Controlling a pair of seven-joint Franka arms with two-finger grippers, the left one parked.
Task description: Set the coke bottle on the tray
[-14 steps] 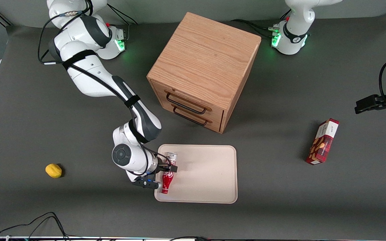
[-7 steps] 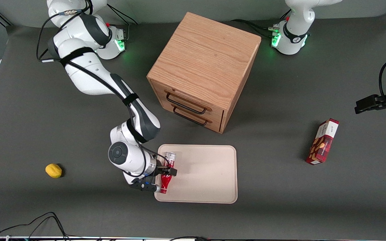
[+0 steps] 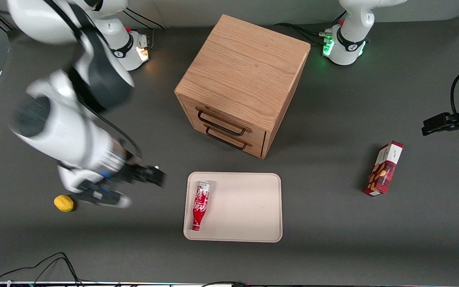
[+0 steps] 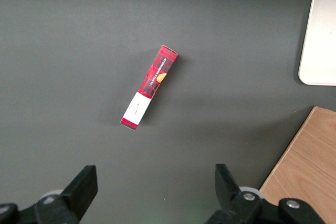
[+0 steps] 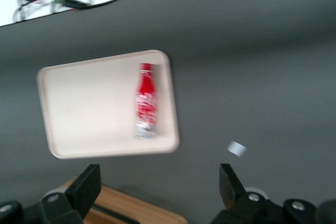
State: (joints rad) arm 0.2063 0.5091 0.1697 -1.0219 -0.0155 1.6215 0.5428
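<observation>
Where the front view's lower middle lies nearest the camera, the tray [image 3: 249, 207] rests flat on the dark grey desk [image 3: 333, 247], and the coke bottle [image 3: 200, 205] lies on its side in it, along the short rim toward the working arm's end, tapered neck pointing at the camera and silver-grey end pointing away. Nothing touches the bottle. In the lower left of the frame a small yellow fruit [image 3: 63, 203] sits on the desk, and just above it, blurred, hangs the hand [image 3: 155, 177], raised off the desk and well apart from the tray; whether its fingers stand wide or narrow I cannot tell there. The right wrist view shows the two dark fingers [image 5: 87, 186] spread wide with nothing between them, and the tray [image 5: 79, 108] and bottle [image 5: 145, 100] lie free.

At the right of the frame a red snack box [image 3: 383, 169] lies toward the parked arm's end. Farther from the camera than the tray, at upper centre, stands a wooden drawer cabinet [image 3: 245, 75], its two black-handled drawers closed.
</observation>
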